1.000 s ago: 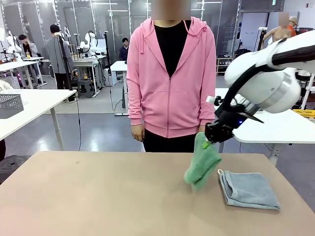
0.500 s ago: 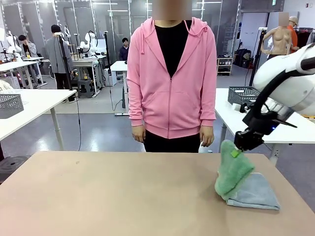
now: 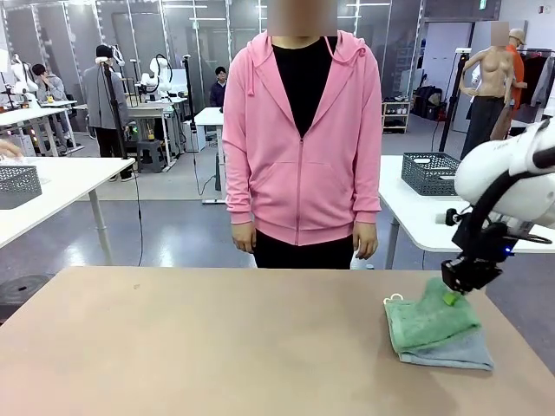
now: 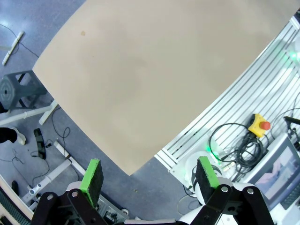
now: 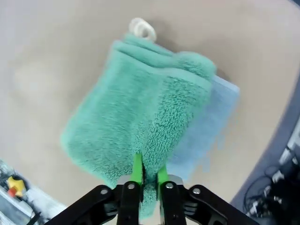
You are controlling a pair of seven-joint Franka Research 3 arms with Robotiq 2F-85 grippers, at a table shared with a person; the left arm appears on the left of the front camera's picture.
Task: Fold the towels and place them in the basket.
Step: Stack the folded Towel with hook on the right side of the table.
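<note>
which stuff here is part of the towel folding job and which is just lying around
Part of the job:
- green towel, its edge pinched in the right pincer
- blue-grey towel underneath it
- one of the grey mesh baskets on the side tables, for the folded towels

Just lying about:
- yellow stop button and cables beside the table

A plain tan table [image 3: 217,347] carries the things, its surface smooth and matte, with one small dark speck near the far left corner. Directly on it, close to the right edge and a little nearer the far edge than the near one, lies a folded light blue-grey towel [image 3: 451,354]. A folded green towel [image 3: 429,322] lies on top of that one, covering most of it.
</note>
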